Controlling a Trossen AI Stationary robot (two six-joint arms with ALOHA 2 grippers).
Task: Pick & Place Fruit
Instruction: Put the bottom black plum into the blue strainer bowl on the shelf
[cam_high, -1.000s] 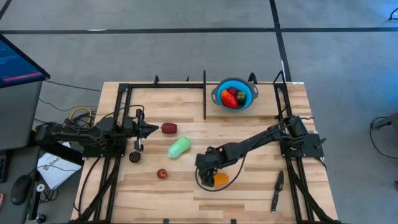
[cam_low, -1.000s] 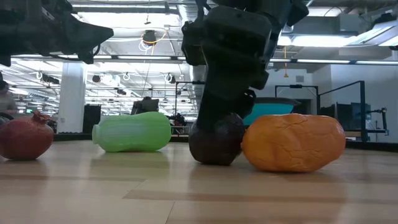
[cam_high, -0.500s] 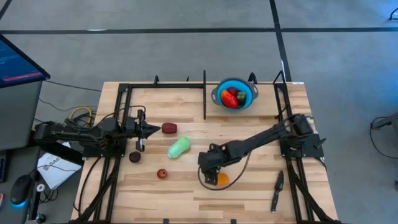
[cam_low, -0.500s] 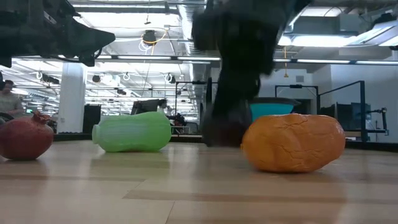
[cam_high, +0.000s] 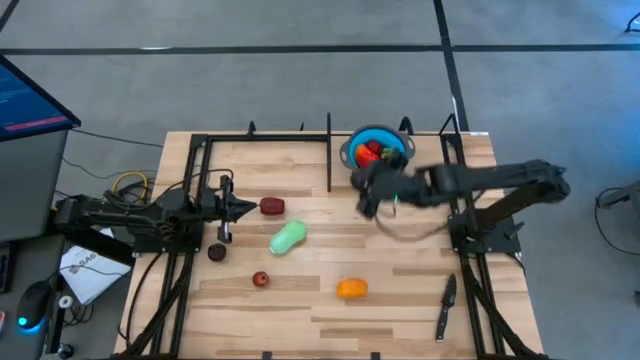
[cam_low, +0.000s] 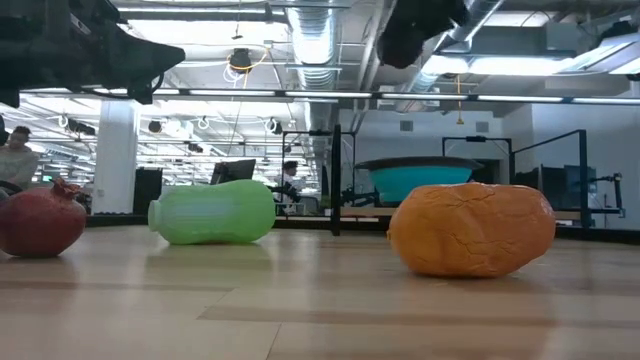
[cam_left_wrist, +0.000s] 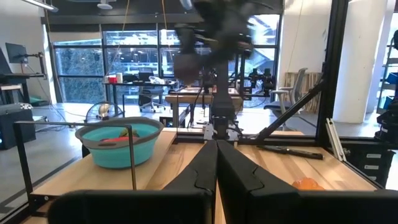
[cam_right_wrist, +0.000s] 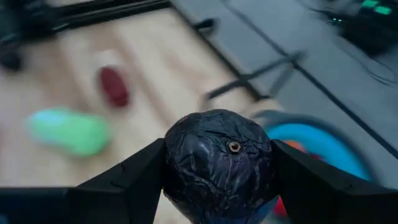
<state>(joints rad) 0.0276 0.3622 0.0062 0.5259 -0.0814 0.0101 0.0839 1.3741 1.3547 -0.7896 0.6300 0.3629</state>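
My right gripper (cam_high: 366, 192) hangs high over the table just in front of the blue bowl (cam_high: 377, 150), shut on a dark purple fruit (cam_right_wrist: 217, 163). The bowl holds red and green pieces. On the table lie an orange fruit (cam_high: 351, 288), a pale green oblong one (cam_high: 288, 237), a red one (cam_high: 271, 206), a maroon one (cam_high: 217, 252) and a small red one (cam_high: 260, 279). My left gripper (cam_high: 240, 208) waits shut at the table's left, near the red piece. My right gripper pinches the dark purple fruit between its two fingers (cam_right_wrist: 134, 177), one on each of its opposite sides (cam_right_wrist: 177, 168). The fingers slant downward, coming from the table's right. The fruit is lifted clear of the table, high in the air.
A black knife (cam_high: 445, 305) lies near the front right corner. A black frame with upright posts (cam_high: 329, 150) stands along the far part of the table, beside the bowl. Bare wood lies between the orange fruit and the bowl.
My right gripper has risen from beside the orange fruit with the dark purple fruit and swung toward the far edge, up to the blue bowl. It has tipped from pointing down to slanting. The purple fruit is lifted clear; the orange fruit stays in place.
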